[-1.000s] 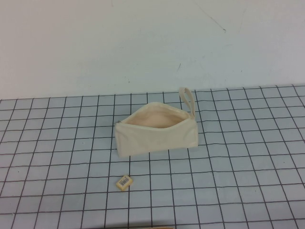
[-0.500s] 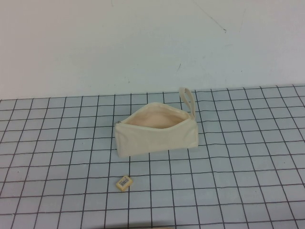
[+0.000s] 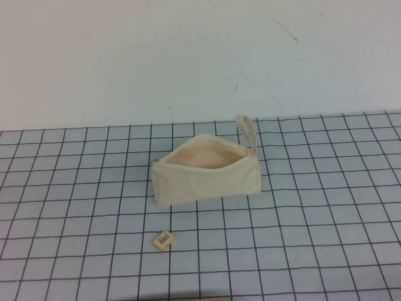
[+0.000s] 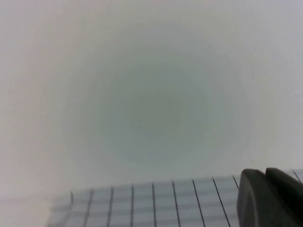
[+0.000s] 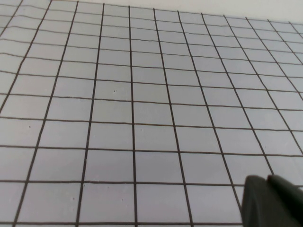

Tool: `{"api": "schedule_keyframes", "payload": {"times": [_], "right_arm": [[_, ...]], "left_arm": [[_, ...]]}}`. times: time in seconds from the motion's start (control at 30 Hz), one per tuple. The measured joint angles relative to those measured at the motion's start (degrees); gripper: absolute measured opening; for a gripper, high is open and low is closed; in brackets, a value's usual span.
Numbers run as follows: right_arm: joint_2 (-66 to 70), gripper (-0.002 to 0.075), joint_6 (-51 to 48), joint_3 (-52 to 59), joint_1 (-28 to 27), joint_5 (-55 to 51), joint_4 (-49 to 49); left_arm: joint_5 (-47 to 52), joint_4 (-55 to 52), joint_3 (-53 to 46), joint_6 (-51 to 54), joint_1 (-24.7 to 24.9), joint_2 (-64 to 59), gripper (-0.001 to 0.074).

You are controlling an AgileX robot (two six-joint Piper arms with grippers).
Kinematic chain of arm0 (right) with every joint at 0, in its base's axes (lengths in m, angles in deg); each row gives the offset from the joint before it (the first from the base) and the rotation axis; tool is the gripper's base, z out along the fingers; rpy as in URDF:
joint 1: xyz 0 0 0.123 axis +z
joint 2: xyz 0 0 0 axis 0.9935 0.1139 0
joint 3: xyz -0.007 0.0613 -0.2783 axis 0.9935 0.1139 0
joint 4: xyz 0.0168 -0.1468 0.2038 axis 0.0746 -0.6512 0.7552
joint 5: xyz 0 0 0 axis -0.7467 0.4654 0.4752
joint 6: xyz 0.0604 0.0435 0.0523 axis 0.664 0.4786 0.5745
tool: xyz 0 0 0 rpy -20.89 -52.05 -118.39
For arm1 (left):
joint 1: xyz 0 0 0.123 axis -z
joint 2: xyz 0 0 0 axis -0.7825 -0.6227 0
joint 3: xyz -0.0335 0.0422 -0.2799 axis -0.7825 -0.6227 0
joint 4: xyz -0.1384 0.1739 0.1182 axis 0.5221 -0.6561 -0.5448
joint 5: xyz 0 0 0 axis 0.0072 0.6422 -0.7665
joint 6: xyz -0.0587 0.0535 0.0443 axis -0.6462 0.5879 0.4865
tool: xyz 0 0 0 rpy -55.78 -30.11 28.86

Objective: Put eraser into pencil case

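Small tan-yellow rectangular eraser seen lying on gridded mat, just in front of cream canvas zip pencil case, mouth gaping; nothing done yet. Left gripper, right gripper glimpsed only at wrist-view edges; claw state cannot be told

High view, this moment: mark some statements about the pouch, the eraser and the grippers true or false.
1. The cream canvas zip pencil case stands open, peach lining showing. True.
2. The tiny tan-yellow eraser lies inside the pencil case. False: it rests on the grid mat, in front of the case, apart from it.
3. The fabric loop strap is at the case's right end. True.
4. The left gripper holds the eraser. False: both it and the right gripper show only an edge in their wrist views, holding nothing visible.
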Motion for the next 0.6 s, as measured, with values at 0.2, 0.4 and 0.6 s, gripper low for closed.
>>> {"api": "schedule_keyframes", "payload": {"times": [0.2,0.4,0.6], "right_arm": [[0.00,-0.0001,0.00,0.00,0.00,0.00,0.00],[0.00,-0.0001,0.00,0.00,0.00,0.00,0.00],[0.00,-0.0001,0.00,0.00,0.00,0.00,0.00]], "left_arm": [[18.84,11.09,5.50,6.11,0.00,-13.86,-0.0001],[27.41,20.69,9.35,12.45,0.00,-27.79,-0.0001],[25.96,20.37,10.90,12.91,3.56,-40.27,-0.0001]]}}
